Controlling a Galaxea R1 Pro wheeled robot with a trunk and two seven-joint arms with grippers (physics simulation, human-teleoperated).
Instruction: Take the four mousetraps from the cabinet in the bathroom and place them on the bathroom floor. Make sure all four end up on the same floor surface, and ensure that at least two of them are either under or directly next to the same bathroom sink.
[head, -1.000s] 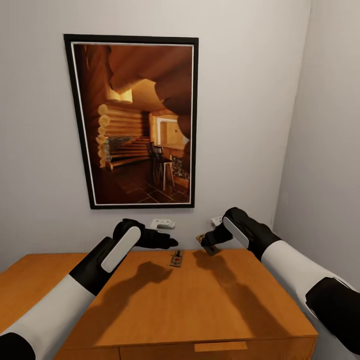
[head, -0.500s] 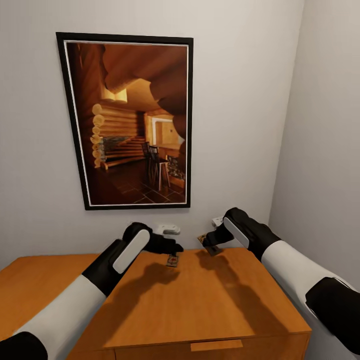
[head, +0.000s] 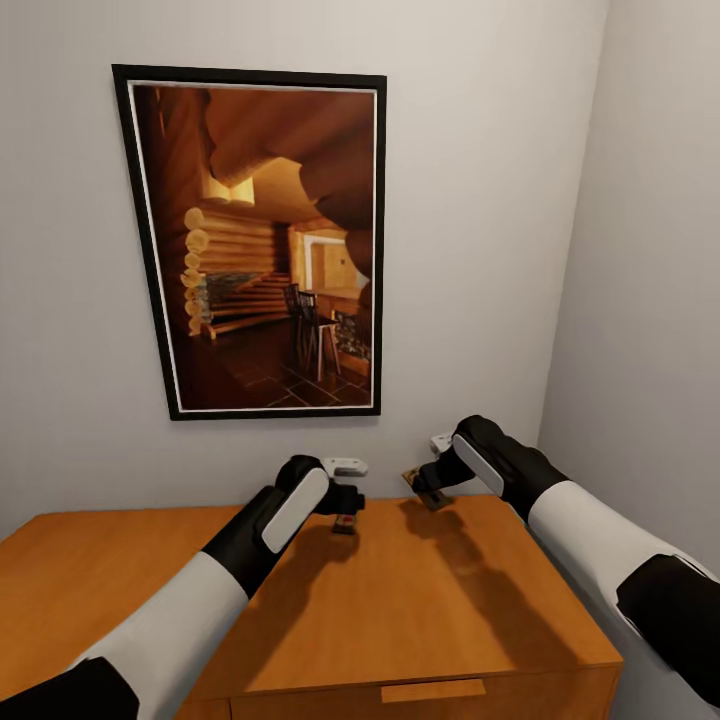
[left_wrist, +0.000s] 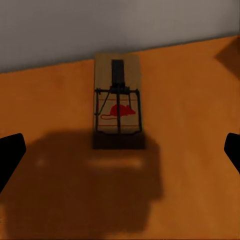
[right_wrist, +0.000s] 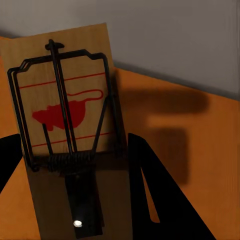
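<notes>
White rounded forearms, black wrists with pale grey panels; black claws

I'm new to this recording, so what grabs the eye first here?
A big framed log-cabin picture hangs on the wall above the orange cabinet. The right end effector holds one mousetrap; the open left end effector hovers over another mousetrap lying flat on the cabinet top.

No words or numbers are legible; each mousetrap (left_wrist: 118, 102) (right_wrist: 67, 130) bears a red mouse emblem.
</notes>
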